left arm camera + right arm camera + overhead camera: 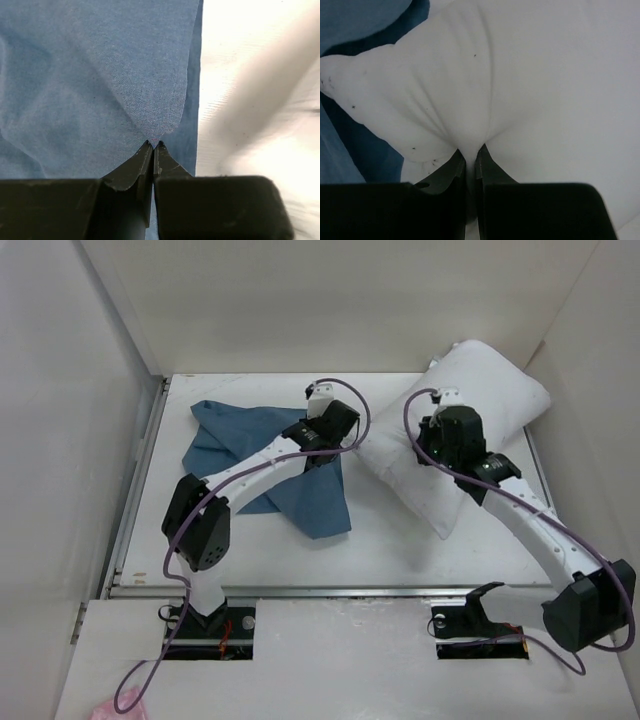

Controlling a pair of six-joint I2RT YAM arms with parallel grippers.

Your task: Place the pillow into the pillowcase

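Observation:
The blue pillowcase (pixel 228 437) lies crumpled on the left half of the table. My left gripper (pixel 330 432) sits over its right edge. In the left wrist view that gripper (pixel 153 145) is shut on a raised fold of the pillowcase (pixel 100 75), which tents up to the tips. The plump white pillow (pixel 480 390) lies slantwise at the back right. My right gripper (pixel 452 445) rests on top of it. In the right wrist view the gripper (pixel 470 152) is shut on a pinch of the pillow (pixel 520 75), with pillowcase (pixel 350 20) showing at the left.
White walls (pixel 90 390) enclose the table on the left, back and right. A metal rail (pixel 330 590) runs along the table's near edge, by the arm bases. A pink object (pixel 110 708) lies at the bottom left, off the table. Purple cables loop beside both arms.

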